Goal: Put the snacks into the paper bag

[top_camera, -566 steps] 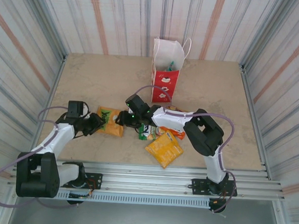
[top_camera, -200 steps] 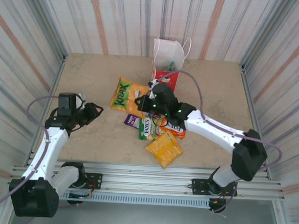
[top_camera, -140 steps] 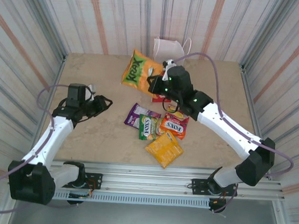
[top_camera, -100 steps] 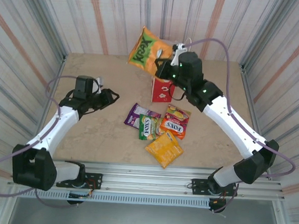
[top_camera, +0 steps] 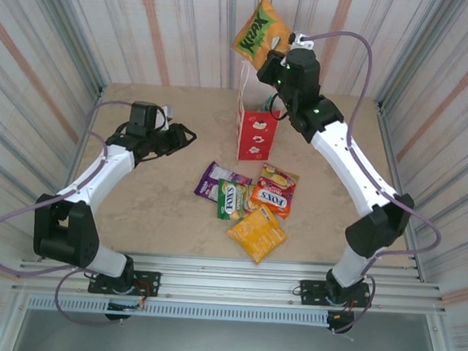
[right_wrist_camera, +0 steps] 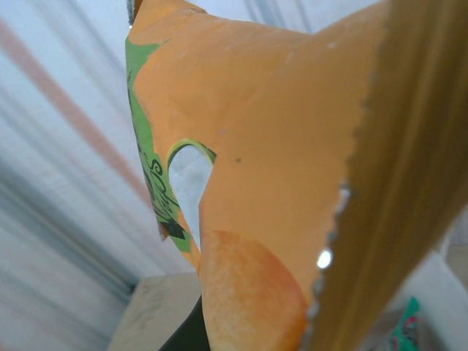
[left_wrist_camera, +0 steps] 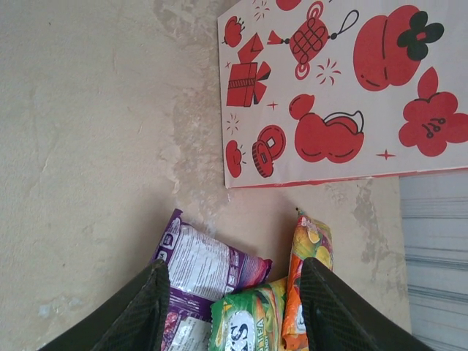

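My right gripper (top_camera: 274, 62) is shut on an orange snack packet (top_camera: 262, 31) with green lettering and holds it high over the paper bag (top_camera: 258, 121). That packet's orange face (right_wrist_camera: 278, 146) hangs close to the right wrist camera. The white-and-red bag stands upright at the middle back of the table. Left of the bag hangs my left gripper (top_camera: 184, 137), open with nothing between its fingers (left_wrist_camera: 139, 314). In front of the bag lie a purple packet (top_camera: 215, 178), a green one (top_camera: 231, 198), a red-orange FOX'S one (top_camera: 272, 201) and an orange-yellow one (top_camera: 256, 232).
The left wrist view looks down on the bag's printed side (left_wrist_camera: 329, 88), the purple packet (left_wrist_camera: 205, 267) and the green one (left_wrist_camera: 248, 322). Striped metal walls (top_camera: 50, 50) close in the table on three sides. A metal rail (top_camera: 227, 279) runs along the near edge.
My right arm has carried the orange packet from beside the bag up over its mouth. My left arm has swung toward the bag with its jaws as wide as before.
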Available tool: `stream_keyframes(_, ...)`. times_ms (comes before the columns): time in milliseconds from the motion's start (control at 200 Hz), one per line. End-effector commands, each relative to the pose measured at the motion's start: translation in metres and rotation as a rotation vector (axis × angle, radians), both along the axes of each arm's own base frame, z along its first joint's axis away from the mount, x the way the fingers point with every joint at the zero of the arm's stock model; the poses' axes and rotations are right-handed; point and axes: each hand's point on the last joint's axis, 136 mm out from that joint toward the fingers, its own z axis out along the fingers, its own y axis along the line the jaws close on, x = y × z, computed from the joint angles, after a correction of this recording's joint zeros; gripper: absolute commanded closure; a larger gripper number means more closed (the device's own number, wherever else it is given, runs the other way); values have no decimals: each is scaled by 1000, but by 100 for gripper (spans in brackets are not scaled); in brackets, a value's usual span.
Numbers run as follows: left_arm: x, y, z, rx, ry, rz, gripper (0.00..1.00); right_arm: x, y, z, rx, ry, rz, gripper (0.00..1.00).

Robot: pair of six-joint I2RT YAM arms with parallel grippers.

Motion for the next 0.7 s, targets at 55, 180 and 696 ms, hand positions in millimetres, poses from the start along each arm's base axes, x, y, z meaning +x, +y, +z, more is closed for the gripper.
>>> stream_keyframes(55, 8, -7, 9, -5, -31, -31, 48, 32, -18, -16, -35, 8, -162, 94)
stream_keyframes(180, 8, -7, 5, -3, -21, -30, 48, 45, -15, -37, -58, 51, -185, 95)
stream_keyframes(696, 8, -9, -1, -9, -4, -27, 49, 37, -20, -14, 50, -46, -145, 99)
